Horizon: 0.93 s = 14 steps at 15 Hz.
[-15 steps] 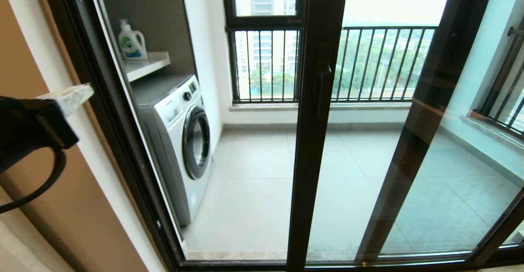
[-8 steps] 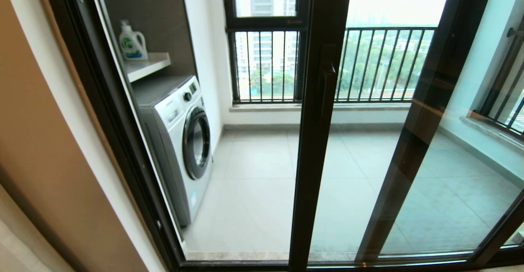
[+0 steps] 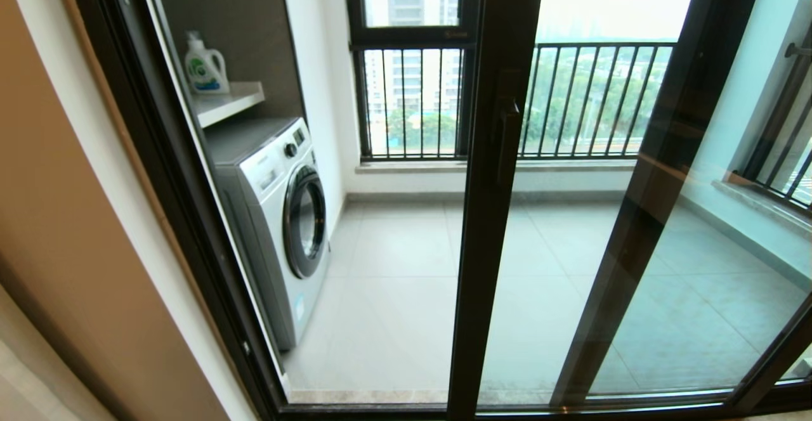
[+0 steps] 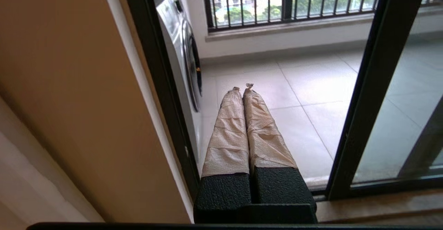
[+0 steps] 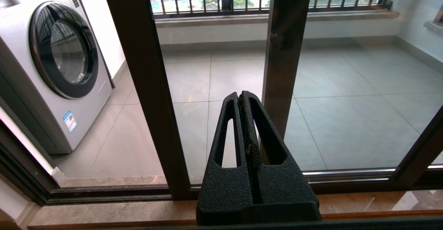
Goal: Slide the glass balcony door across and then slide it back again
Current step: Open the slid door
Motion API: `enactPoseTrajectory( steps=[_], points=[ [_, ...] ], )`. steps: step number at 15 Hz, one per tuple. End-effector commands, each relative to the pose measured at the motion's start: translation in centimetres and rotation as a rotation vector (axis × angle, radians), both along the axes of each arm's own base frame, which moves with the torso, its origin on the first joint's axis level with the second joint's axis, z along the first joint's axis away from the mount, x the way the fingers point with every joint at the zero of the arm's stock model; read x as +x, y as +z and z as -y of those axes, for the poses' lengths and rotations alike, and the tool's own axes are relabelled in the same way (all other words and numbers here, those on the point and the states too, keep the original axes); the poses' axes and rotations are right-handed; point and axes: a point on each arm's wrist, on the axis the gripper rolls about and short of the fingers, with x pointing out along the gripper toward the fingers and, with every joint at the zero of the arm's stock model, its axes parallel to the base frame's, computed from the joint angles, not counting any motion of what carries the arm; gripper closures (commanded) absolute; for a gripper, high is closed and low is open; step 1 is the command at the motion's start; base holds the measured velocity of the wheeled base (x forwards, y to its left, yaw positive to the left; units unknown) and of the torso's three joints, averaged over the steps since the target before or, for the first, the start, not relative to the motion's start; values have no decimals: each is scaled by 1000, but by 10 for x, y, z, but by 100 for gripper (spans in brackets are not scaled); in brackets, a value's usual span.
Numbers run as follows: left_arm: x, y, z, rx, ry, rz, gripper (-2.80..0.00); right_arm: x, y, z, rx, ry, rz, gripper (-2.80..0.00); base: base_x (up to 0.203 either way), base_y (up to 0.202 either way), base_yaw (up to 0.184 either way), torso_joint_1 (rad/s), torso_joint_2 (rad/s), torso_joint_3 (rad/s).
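The glass balcony door point(image 3: 490, 231) stands partly slid across, its dark upright near the middle of the head view with the slim dark handle point(image 3: 505, 139) on it. Left of that upright the doorway is open to the balcony floor. Neither gripper appears in the head view. My left gripper point(image 4: 242, 87), with paper-wrapped fingers point(image 4: 228, 133), is shut on nothing; it hangs low before the open gap, with the door's upright point(image 4: 367, 84) off to its side. My right gripper point(image 5: 240, 96) is shut and empty, low before the door's glass, apart from the upright point(image 5: 145, 84).
A second dark-framed glass pane point(image 3: 660, 174) overlaps behind the door at the right. On the balcony stand a washing machine point(image 3: 279, 218) and a shelf with a detergent bottle point(image 3: 204, 66). The dark door jamb point(image 3: 165, 174) and tan wall bound the left. The barred window point(image 3: 412, 101) lies beyond.
My left gripper, at the head view's left edge one second ago, has dropped out of that view. The door's upright has shifted slightly to the right.
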Motion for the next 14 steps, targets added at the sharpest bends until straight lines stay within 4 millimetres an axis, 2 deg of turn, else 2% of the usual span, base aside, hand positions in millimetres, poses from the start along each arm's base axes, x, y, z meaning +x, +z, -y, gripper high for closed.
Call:
enactPoseTrajectory(
  steps=[1,2,4,6,8,14],
  points=[
    [7,-42,0,12,-23,-55,0,1,-3,0,0,1,-11,0,0,0,0,0,0,0],
    [12,-52,0,4,-14,-59,0,1,-3,0,0,0,-11,0,0,0,0,0,0,0],
    [14,-53,-1,-34,13,-39,0,1,-3,0,0,1,-11,0,0,0,0,0,0,0],
    [16,-59,-3,0,102,-57,0,1,-3,0,0,0,-11,0,0,0,0,0,0,0],
    [16,-62,-2,23,60,-81,0,1,-3,0,0,1,-11,0,0,0,0,0,0,0],
    [16,-61,-2,-39,74,-82,0,1,-3,0,0,0,-11,0,0,0,0,0,0,0]
  ],
)
